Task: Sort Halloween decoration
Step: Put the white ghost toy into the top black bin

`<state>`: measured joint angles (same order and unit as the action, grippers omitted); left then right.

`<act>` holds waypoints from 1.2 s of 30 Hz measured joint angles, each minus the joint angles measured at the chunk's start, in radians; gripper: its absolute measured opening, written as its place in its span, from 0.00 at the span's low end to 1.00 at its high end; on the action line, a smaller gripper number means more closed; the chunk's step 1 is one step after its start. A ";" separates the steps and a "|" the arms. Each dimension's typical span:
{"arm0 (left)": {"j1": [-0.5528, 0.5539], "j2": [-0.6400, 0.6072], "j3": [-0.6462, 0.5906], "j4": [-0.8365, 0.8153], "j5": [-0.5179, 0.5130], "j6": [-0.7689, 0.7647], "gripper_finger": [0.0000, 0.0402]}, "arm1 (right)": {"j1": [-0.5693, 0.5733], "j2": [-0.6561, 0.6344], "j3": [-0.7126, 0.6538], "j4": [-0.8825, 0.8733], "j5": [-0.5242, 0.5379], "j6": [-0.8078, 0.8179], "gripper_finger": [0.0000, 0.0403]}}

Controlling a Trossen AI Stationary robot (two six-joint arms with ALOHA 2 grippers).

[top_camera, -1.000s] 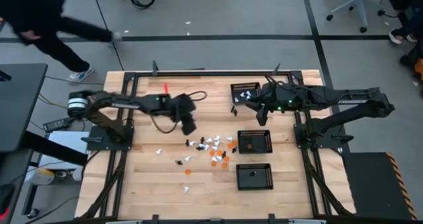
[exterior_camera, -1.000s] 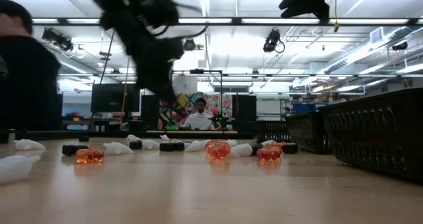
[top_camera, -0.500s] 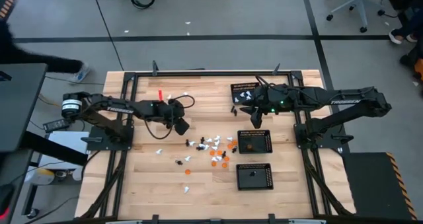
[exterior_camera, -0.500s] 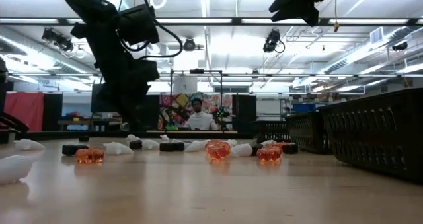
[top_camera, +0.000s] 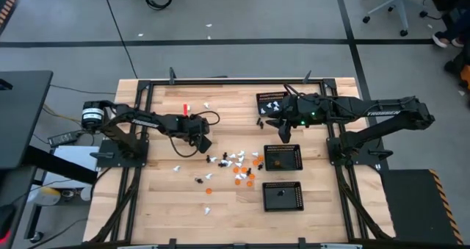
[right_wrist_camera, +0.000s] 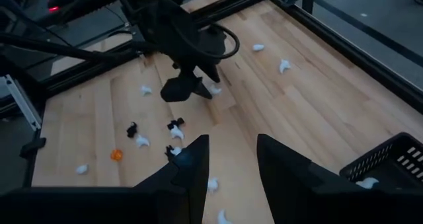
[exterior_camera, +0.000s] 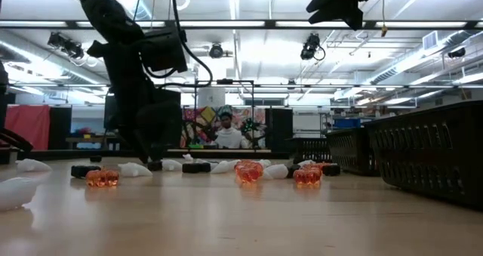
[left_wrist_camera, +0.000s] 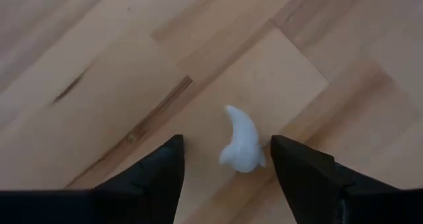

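High view, left to right. Left gripper (top_camera: 205, 143) sits low over the table (top_camera: 161, 205), left of the scatter of Halloween decoration (top_camera: 236, 163). Its wrist camera shows the fingers (left_wrist_camera: 158, 178) spread, with one white figure (left_wrist_camera: 241, 141) lying on the wood between them, nearer one finger; neither is touching it yet.

Step in hand, as judged: pick this white piece.
- Centre the figure between the fingers before closing; off-centre, one finger may nudge it aside.
- Go right down to the wood; the piece is small and curved and could squirt out.
- Close slowly and check the hold before lifting.

Middle: white, orange and black pieces lie loose on the wood. Right gripper (top_camera: 283, 128) hangs beside the far mesh tray (top_camera: 270, 100), fingers apart, holding nothing. Two more trays (top_camera: 283, 177) sit nearer.
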<state>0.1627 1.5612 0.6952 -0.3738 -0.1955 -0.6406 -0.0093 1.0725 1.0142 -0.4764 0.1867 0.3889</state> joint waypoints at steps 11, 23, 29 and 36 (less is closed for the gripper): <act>-0.031 0.018 0.001 0.000 0.012 -0.011 0.35 | 0.000 0.000 0.000 0.006 0.000 -0.002 0.33; -0.032 0.014 0.001 0.006 0.020 -0.033 0.14 | 0.000 0.000 0.000 0.008 0.000 -0.009 0.33; -0.030 0.005 0.031 -0.016 0.034 -0.016 0.14 | 0.000 0.000 0.000 0.008 0.000 -0.011 0.33; -0.008 0.000 0.061 0.032 0.135 0.071 0.14 | 0.000 0.000 0.000 0.011 0.000 -0.019 0.33</act>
<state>0.1547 1.5616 0.7560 -0.3419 -0.0605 -0.5692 -0.0090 1.0725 1.0142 -0.4656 0.1871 0.3703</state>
